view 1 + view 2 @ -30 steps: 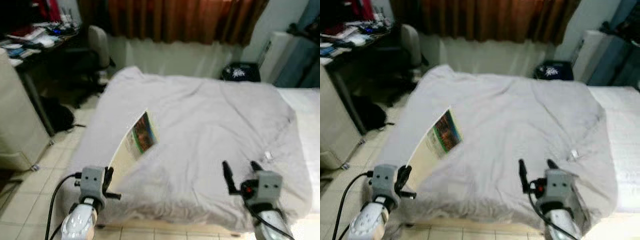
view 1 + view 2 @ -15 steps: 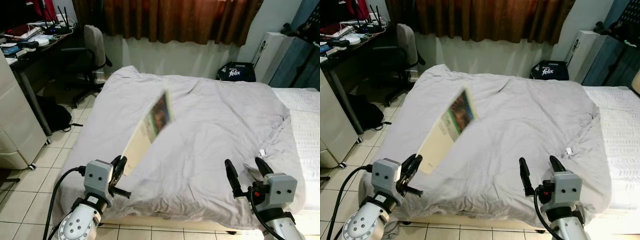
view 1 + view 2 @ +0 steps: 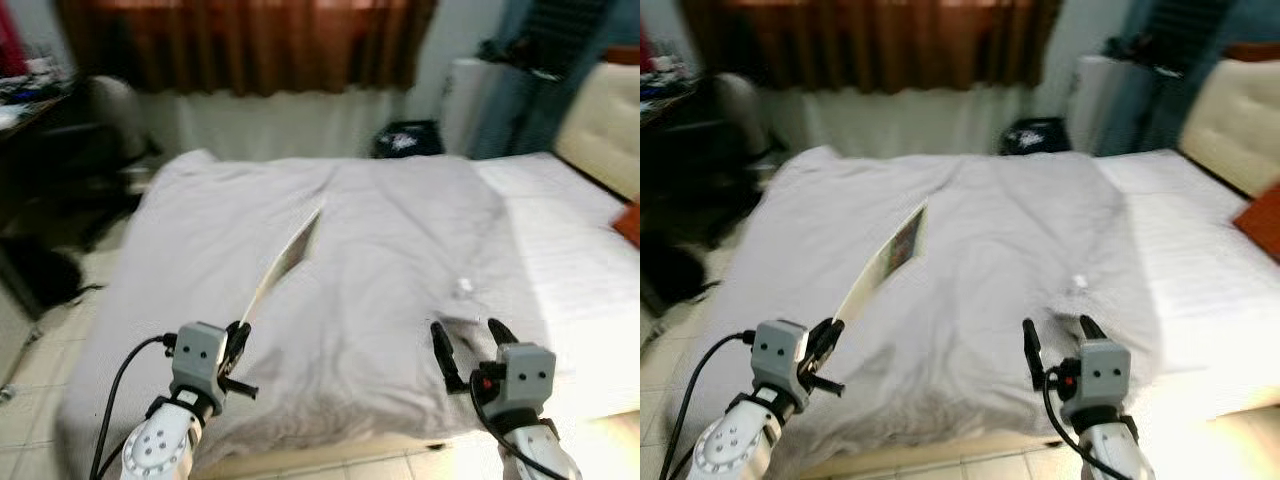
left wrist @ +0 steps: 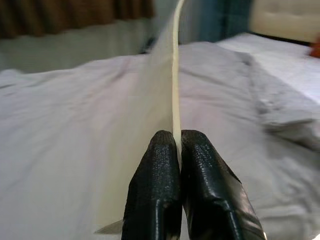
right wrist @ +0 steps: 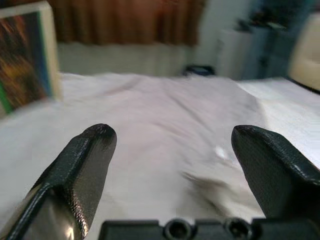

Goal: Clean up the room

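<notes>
My left gripper (image 3: pixel 240 345) is shut on the lower edge of a thin cream book (image 3: pixel 285 262) with a colourful cover (image 3: pixel 904 239), which I hold up edge-on over the near left of the bed. In the left wrist view both black fingertips (image 4: pixel 167 150) pinch the book's edge (image 4: pixel 175 75). Low at the right, my right gripper (image 3: pixel 470 343) stands open and holds nothing, above the bed's near edge. In the right wrist view its fingers (image 5: pixel 90 150) are wide apart and the book's cover (image 5: pixel 22 60) shows to one side.
A wide bed with a rumpled grey sheet (image 3: pixel 390 240) lies in front. A small white scrap (image 3: pixel 465 285) rests on it at the right. A dark bag (image 3: pixel 405 140) sits beyond the bed below orange curtains (image 3: pixel 240 40). A desk chair (image 3: pixel 110 125) stands at the left.
The camera has swung right, so the bed and chair have shifted left in view. The book now shows almost edge-on. Both grippers keep their state.
</notes>
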